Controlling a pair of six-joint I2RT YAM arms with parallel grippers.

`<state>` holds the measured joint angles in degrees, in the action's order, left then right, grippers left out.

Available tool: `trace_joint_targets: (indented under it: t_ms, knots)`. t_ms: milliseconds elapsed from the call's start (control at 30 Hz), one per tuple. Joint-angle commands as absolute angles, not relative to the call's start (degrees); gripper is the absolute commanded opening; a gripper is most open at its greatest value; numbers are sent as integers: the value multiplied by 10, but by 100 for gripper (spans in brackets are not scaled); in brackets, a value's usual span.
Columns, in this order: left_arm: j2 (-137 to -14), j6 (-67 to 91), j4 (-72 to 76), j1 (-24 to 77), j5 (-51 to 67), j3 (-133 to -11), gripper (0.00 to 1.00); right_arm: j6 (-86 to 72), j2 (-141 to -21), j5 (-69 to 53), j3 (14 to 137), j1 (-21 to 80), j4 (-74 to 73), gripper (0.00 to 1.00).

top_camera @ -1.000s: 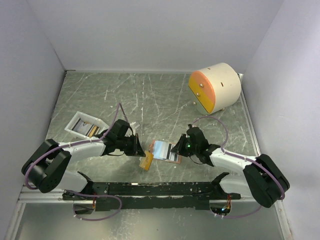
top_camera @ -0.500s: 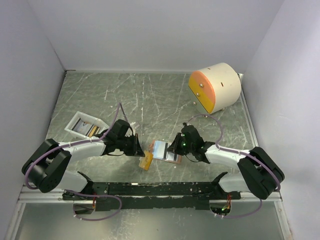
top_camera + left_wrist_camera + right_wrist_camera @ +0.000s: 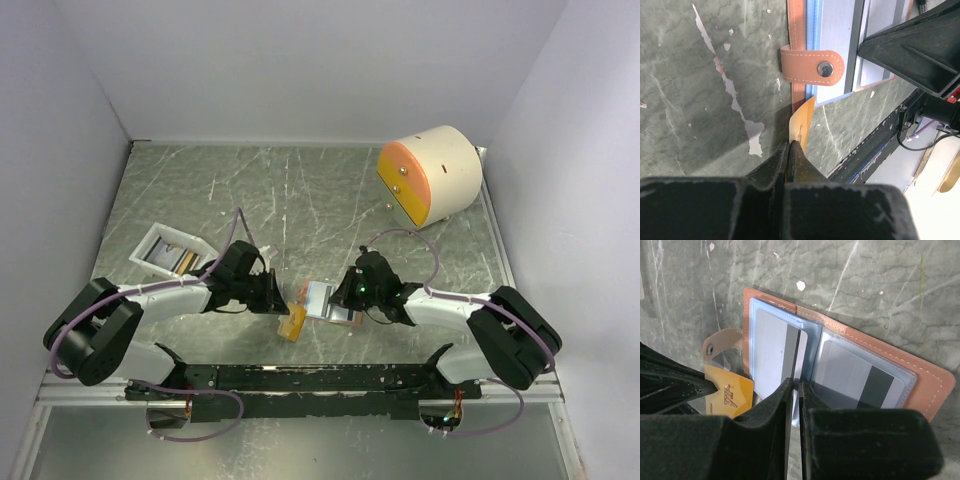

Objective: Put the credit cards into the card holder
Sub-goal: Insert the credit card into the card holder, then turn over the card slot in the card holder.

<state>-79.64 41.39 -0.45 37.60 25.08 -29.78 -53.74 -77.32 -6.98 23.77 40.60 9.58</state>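
The salmon card holder (image 3: 344, 320) lies open on the table between my two grippers, its snap strap (image 3: 810, 67) pointing toward the left one. A pale card with a dark stripe (image 3: 860, 382) sits in its right clear pocket. My left gripper (image 3: 283, 303) is shut on an orange card (image 3: 801, 117), whose tip touches the holder's near corner. My right gripper (image 3: 796, 382) is over the holder's middle, jaws pinched on a thin light card (image 3: 798, 352) that lies nearly flat in the left pocket.
A white tray (image 3: 141, 250) holding more cards (image 3: 176, 259) stands at the left. At the back right lies a big cream cylinder with an orange face (image 3: 432, 175). A black rail (image 3: 300, 378) runs along the near edge.
My right gripper has slid left over the holder and its jaws have narrowed on the thin card. The left arm and orange card have stayed in place.
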Motion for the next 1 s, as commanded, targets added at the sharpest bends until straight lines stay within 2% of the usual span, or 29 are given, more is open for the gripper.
trace_joint_targets:
  t_ms: [0, 67, 200, 400, 600, 700, 967]
  knots:
    - [-790, 421, -1, 380, 246, -284, 7, -528, -778, -44, 262, 411, 90, 10]
    - [-786, 428, 7, 381, 253, -283, 7, -516, -770, -30, 274, 411, 64, 12]
    - [-782, 444, 18, 391, 257, -279, 7, -512, -730, 7, 293, 411, -8, 20]
    - [-761, 457, 10, 396, 241, -275, 7, -535, -712, 66, 342, 444, -105, 45]
    - [-664, 439, -106, 396, 127, -317, 7, -600, -765, 155, 417, 501, -202, 66]
    - [-610, 428, -185, 396, 61, -350, 7, -621, -802, 182, 454, 519, -243, 70]
    - [-499, 405, -287, 395, -49, -417, 7, -638, -870, 205, 514, 558, -274, 69]
